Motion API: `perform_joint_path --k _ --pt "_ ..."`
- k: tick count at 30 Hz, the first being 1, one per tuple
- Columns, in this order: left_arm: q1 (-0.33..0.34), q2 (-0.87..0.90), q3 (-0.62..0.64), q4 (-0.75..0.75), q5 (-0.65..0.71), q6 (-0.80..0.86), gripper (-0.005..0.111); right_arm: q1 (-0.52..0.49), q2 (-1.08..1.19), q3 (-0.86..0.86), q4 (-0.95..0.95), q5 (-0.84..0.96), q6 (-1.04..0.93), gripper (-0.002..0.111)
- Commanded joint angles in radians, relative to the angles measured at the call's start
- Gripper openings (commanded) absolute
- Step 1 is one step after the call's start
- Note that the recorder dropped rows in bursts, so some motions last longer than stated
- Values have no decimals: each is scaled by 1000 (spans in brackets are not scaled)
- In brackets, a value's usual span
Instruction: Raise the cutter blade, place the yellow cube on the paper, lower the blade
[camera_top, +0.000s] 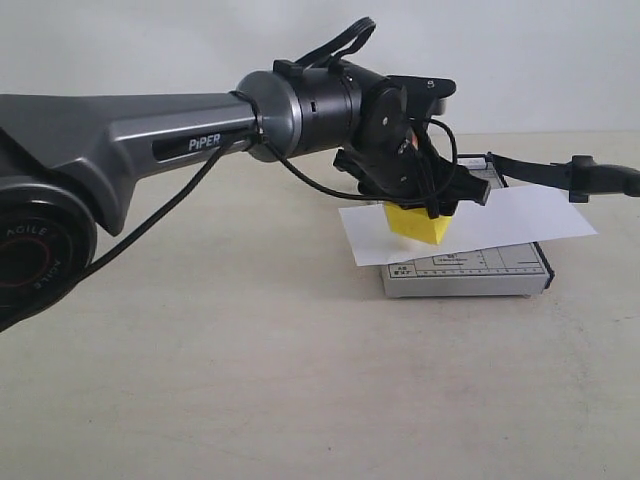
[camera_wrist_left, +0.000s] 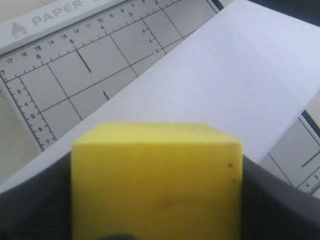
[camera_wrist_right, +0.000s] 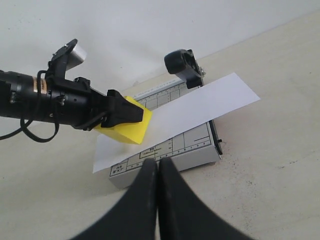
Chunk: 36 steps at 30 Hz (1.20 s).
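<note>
- While the left gripper (camera_top: 420, 207) pinches the yellow cube (camera_top: 417, 228) between its two dark fingers (camera_wrist_left: 282, 205), one on each opposite face, the cube hangs over the 9 o'clock end of the paper (camera_top: 510, 218) in the exterior view. Whether its underside touches the sheet cannot be told.
- Paper: a plain white strip lying askew across the grey gridded paper-cutter base (camera_top: 470, 272). It overhangs the base toward 9 o'clock and toward 3 o'clock in the exterior view.
- Cutter blade (camera_top: 560, 170): raised clear of the sheet. In the exterior view its thin black arm runs from just beside the left gripper out toward 3 o'clock. The right wrist view shows its thick rounded end standing above the far side of the base.
- Right gripper (camera_wrist_right: 157, 162): fingers pressed together with nothing between them. The tips point at the ruled edge of the base, well apart from the blade and the cube.
- Base: resting flat on the beige tabletop (camera_top: 250, 380), with a printed ruler scale along its edges and the word PAPER legible in the left wrist view.
</note>
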Motion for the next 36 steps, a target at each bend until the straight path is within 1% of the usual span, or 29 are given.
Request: perform_joint_path --k 1,13,20,25,28,36 --pt "0 -6 -4 2 -25 -3 70 1 -5 4 -5 -2 -3 0" --pt "0 -13 -4 -10 -45 -3 70 1 -5 4 -5 -2 -3 0" --pt "0 -72 -4 -10 -42 -3 70 1 -5 4 -5 -2 -3 0" --pt "0 -137 -4 -29 -14 -3 70 1 -5 4 -5 -2 -3 0" --pt "0 -172 -4 -34 25 -3 64 1 -5 4 -5 -2 -3 0" --pt "0 -249 -4 -113 119 11 34 1 -5 4 -5 -2 -3 0"
